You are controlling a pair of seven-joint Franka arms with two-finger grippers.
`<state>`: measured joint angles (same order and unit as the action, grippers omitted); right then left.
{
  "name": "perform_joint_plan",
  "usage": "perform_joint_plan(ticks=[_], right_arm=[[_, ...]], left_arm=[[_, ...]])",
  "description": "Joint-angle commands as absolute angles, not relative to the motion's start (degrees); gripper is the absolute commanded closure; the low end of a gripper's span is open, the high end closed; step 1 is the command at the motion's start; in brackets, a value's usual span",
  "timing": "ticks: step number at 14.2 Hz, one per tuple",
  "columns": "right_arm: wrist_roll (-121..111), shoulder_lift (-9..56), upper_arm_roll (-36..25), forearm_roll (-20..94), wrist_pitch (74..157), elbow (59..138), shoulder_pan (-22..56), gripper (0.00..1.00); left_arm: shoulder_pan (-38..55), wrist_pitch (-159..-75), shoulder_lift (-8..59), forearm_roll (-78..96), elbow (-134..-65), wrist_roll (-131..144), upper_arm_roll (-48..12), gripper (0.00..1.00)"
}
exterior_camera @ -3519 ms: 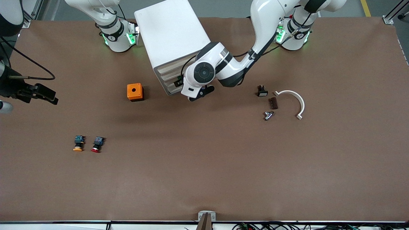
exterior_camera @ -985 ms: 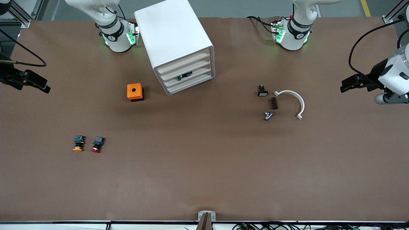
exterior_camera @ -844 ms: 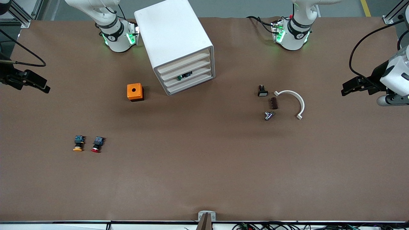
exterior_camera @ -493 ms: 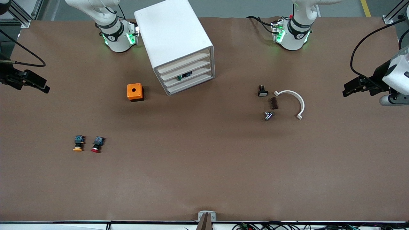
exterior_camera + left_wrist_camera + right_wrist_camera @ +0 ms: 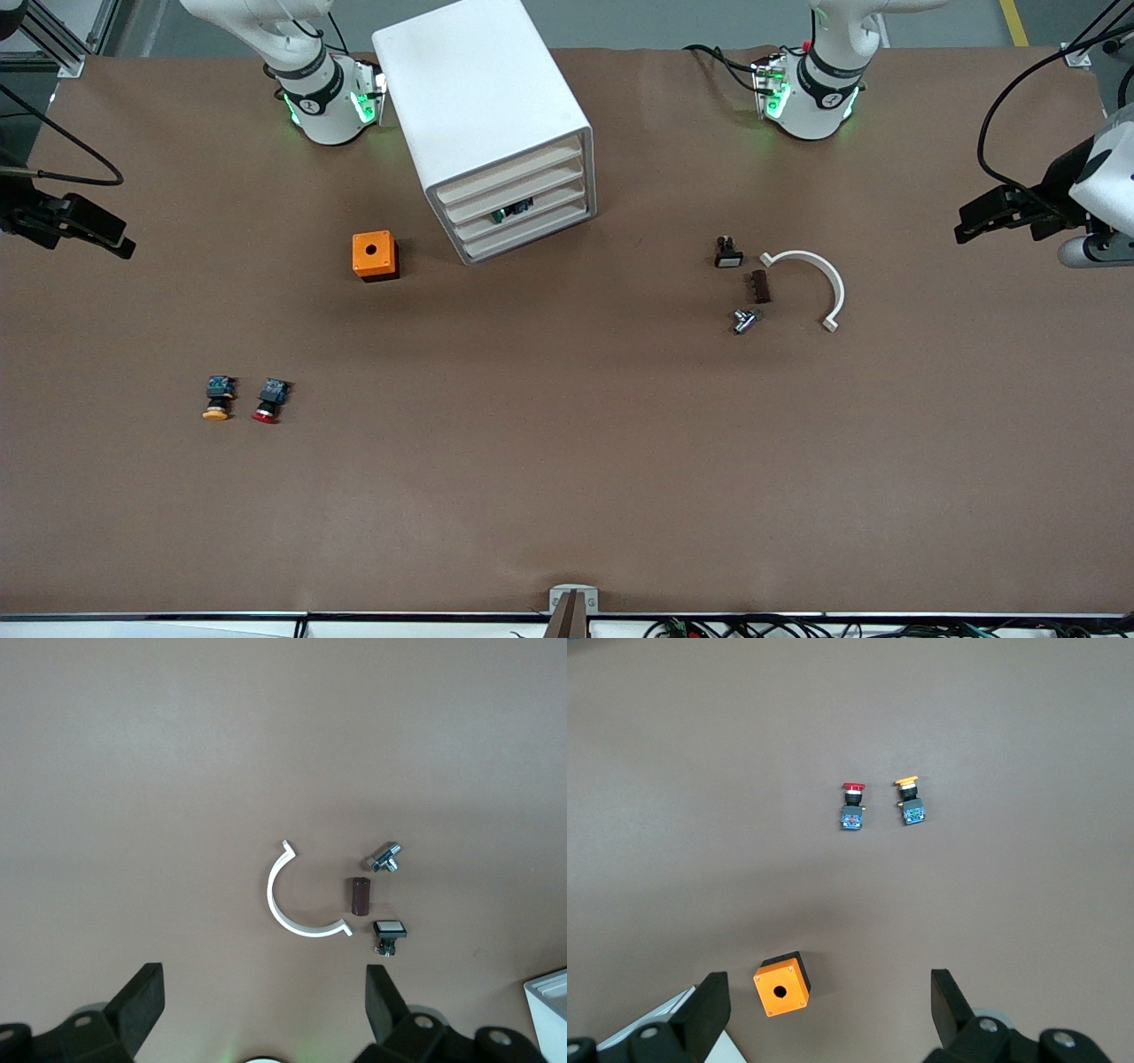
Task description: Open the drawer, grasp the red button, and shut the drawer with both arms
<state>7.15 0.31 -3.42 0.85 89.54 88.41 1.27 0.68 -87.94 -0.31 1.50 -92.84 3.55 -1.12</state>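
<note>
**Drawers shut, red button out on the table, both arms parked at the ends**

The red-capped button lies on its side on the brown table, toward the right arm's end and well nearer the front camera than the cabinet, with the orange-capped button just beside it. All four drawers of the white cabinet look closed; the third drawer shows a small dark-and-green part at its front.

The orange box with a hole sits near the cabinet's corner. Toward the left arm's end lie a white curved clip, a brown block, a metal fitting and a small black switch.

The right gripper hangs high over the table at its own end, jaws spread wide and empty. The left gripper waits high over the opposite end, equally wide and empty.

Risks, as I judge them: the two buttons lie so close that a descent slightly off line could close on the orange one or knock both away. Pulling a drawer could drag the unsecured cabinet into the orange box.
</note>
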Motion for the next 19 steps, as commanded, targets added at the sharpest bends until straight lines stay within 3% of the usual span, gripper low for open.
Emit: perform_joint_plan(ticks=[1,19], right_arm=[[7.21,-1.32,-2.72,0.79,90.18,89.91,0.18,0.00],[7.12,-1.14,-2.72,0.97,90.26,89.65,-0.09,0.00]], left_arm=[[0.70,-86.75,-0.88,0.44,-92.37,2.46,-1.41,0.00],[0.70,-86.48,-0.88,0.26,-91.14,2.55,-1.41,0.00]])
